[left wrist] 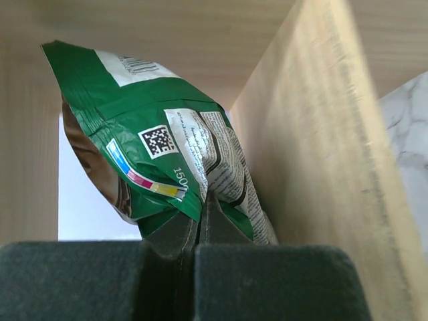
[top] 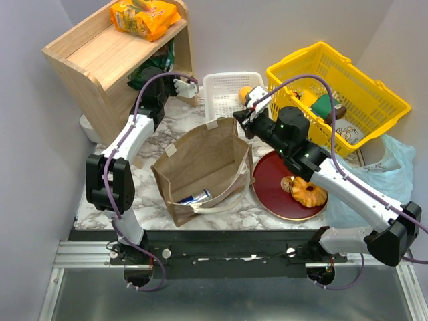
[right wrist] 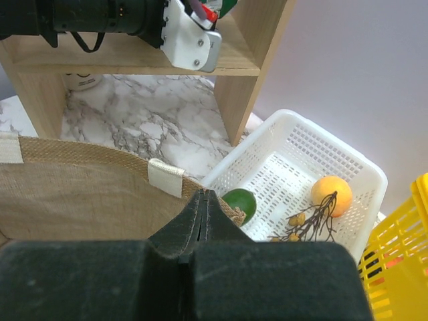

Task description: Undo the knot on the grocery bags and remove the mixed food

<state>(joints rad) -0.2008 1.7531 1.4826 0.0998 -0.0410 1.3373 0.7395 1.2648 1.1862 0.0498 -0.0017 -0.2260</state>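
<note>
My left gripper [left wrist: 202,210] reaches into the wooden shelf [top: 100,57] and is shut on the bottom edge of a green snack packet [left wrist: 167,140]. My right gripper [right wrist: 206,197] is shut with nothing in it. It hangs over the brown paper bag's [top: 200,157] far rim, beside the white basket [right wrist: 301,144]. That basket holds an orange fruit [right wrist: 332,194], a dark green fruit [right wrist: 241,200] and a brown stemmed bunch [right wrist: 311,224]. A ring pastry [top: 307,192] lies on the red plate [top: 271,190]. The light blue plastic bag [top: 394,167] lies crumpled at the right; its knot is not visible.
Orange snack packets [top: 144,18] sit on top of the shelf. A yellow basket [top: 341,93] with goods stands at the back right. A small blue and white packet [top: 194,197] lies inside the open paper bag. Walls close in on the left and at the back.
</note>
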